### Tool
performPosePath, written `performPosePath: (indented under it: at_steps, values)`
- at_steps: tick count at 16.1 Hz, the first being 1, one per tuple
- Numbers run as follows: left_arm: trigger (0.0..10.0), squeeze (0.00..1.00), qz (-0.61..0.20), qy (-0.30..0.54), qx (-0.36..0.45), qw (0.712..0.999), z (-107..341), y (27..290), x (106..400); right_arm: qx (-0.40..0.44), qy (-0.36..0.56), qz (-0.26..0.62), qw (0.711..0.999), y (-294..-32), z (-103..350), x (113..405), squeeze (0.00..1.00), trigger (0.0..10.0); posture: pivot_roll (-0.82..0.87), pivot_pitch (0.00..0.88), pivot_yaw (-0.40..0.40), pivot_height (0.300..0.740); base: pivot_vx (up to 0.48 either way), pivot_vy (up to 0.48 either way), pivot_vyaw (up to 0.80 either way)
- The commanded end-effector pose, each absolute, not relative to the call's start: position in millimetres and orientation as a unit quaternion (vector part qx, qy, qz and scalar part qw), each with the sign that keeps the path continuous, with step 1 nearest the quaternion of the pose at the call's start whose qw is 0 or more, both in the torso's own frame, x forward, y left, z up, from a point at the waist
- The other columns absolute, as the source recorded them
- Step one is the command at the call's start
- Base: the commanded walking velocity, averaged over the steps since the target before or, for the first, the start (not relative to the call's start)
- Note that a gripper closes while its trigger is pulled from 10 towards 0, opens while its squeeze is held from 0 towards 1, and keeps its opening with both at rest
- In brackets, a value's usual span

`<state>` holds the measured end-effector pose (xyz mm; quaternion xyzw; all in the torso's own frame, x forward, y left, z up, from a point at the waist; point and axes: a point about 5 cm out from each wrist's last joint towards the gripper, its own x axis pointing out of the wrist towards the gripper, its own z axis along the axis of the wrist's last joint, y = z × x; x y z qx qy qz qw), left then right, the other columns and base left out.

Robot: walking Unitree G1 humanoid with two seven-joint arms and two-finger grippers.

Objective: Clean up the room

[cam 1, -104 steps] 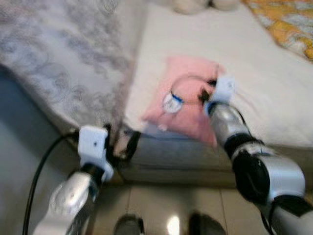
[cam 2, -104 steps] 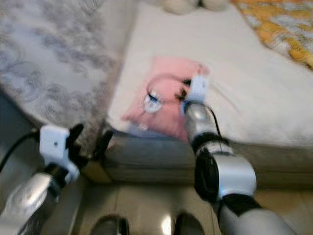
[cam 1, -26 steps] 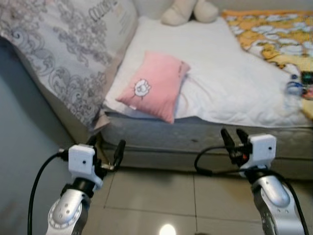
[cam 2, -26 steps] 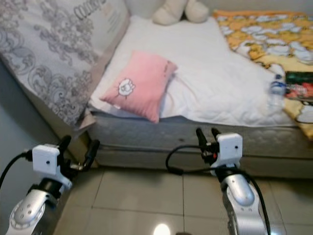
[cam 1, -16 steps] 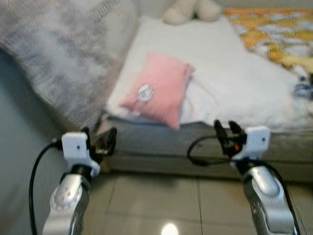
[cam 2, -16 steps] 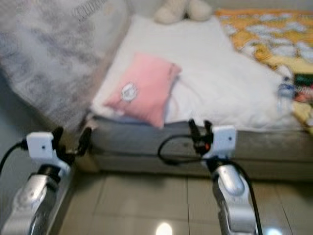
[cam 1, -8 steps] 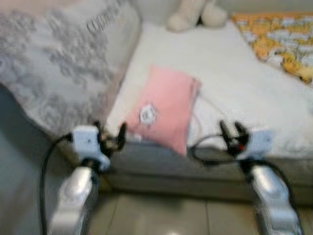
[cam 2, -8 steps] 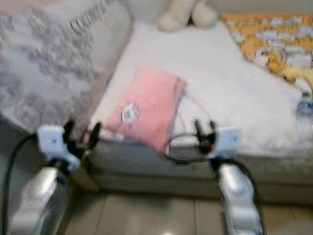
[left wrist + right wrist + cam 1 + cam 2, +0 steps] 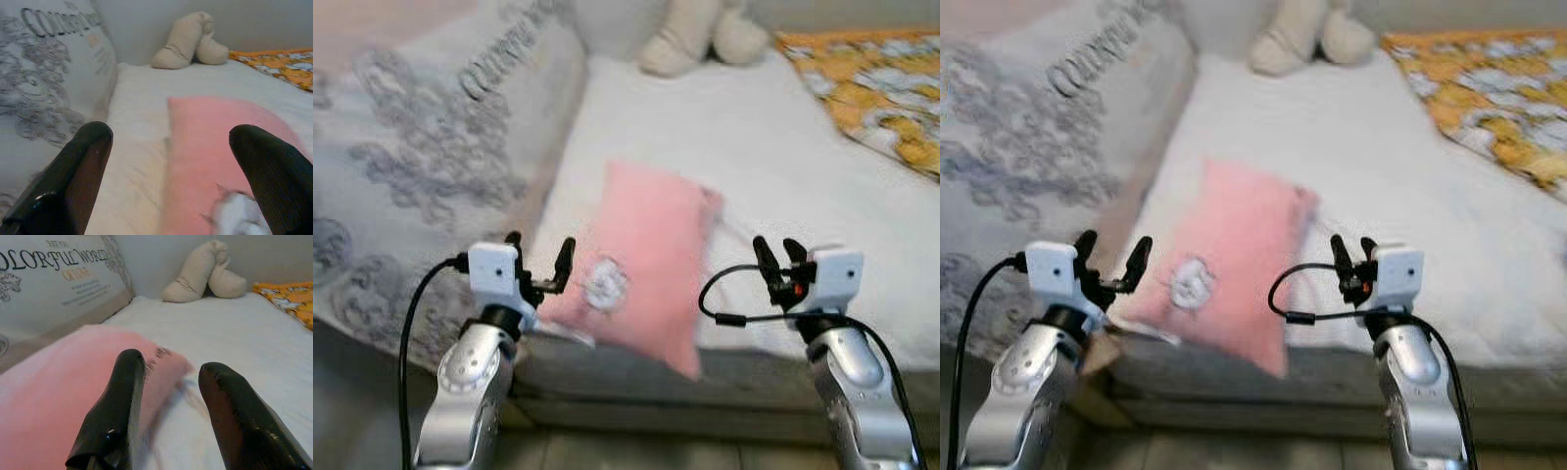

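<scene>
At the near edge of the bed, close to its left side, a pink pillow lies on the white sheet, one corner hanging over. Both silver arms are raised before it. The left tool hovers at the pillow's left edge, fingers wide apart and empty. The right tool hovers beside the pillow's right edge, fingers slightly apart, empty. A beige plush toy sits at the far edge, a yellow blanket toward the right.

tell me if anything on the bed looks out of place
The pink pillow lies askew at the mattress's near edge, one corner hanging over it, far from the headboard. Both grippers, left and right, hover empty in front of it.
</scene>
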<state>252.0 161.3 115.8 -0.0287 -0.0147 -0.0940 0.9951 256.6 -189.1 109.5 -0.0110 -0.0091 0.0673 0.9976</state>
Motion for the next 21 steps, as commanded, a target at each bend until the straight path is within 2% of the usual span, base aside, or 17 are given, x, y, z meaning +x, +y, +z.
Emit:
performPosePath:
  at_steps: [1, 3, 6, 10, 13, 14, 17, 21]
  values:
    - [10.0, 0.0, -0.085, -0.004, -0.022, 0.996, 112.2, 168.9, 254.6, -0.01, -0.005, 0.07, 0.998, -183.4, 108.7, 260.5, 0.0, 10.0, -0.2, 0.0, 0.12, 0.74, 0.48, 0.0, 0.0]
    - [10.0, 0.0, -0.096, 0.001, -0.025, 0.995, 111.8, 167.4, 258.0, 0.004, 0.001, 0.054, 0.999, -187.3, 106.8, 261.9, 0.0, 10.0, -0.2, 0.0, 0.123, 0.74, 0.24, 0.0, 0.0]
    - [10.0, 0.0, -0.112, 0.018, -0.037, 0.993, 111.1, 169.6, 264.9, 0.071, 0.035, 0.011, 0.997, -197.6, 96.3, 262.9, 0.0, 10.0, -0.2, 0.0, 0.126, 0.74, 0.0, 0.0, 0.0]
    - [10.0, 0.0, -0.146, 0.088, -0.072, 0.983, 93.6, 166.7, 301.6, 0.15, 0.093, -0.024, 0.984, -206.2, 73.1, 269.2, 0.0, 10.0, -0.18, 0.0, 0.125, 0.74, 0.0, 0.0, 0.0]
    - [10.0, 0.0, -0.185, 0.155, -0.132, 0.962, 77.9, 160.0, 310.7, 0.205, 0.126, -0.064, 0.969, -212.5, 59.2, 263.8, 0.0, 10.0, -0.18, 0.0, 0.142, 0.74, 0.0, 0.0, 0.0]
    - [10.0, 0.0, -0.207, 0.182, -0.176, 0.945, 72.1, 158.1, 313.4, 0.212, 0.133, -0.073, 0.965, -215.0, 55.8, 255.3, 0.0, 10.0, -0.18, 0.0, 0.149, 0.74, 0.0, 0.0, 0.0]
    - [10.0, 0.0, -0.23, 0.194, -0.207, 0.931, 67.1, 148.7, 325.0, 0.24, 0.156, -0.104, 0.952, -220.5, 45.3, 240.6, 0.0, 10.0, -0.19, 0.032, 0.149, 0.74, 0.0, 0.0, 0.0]
    - [10.0, 0.0, -0.262, 0.208, -0.24, 0.911, 64.0, 128.8, 332.9, 0.259, 0.183, -0.086, 0.944, -214.8, 38.1, 242.2, 0.0, 10.0, -0.23, 0.09, 0.168, 0.74, 0.0, 0.0, 0.0]
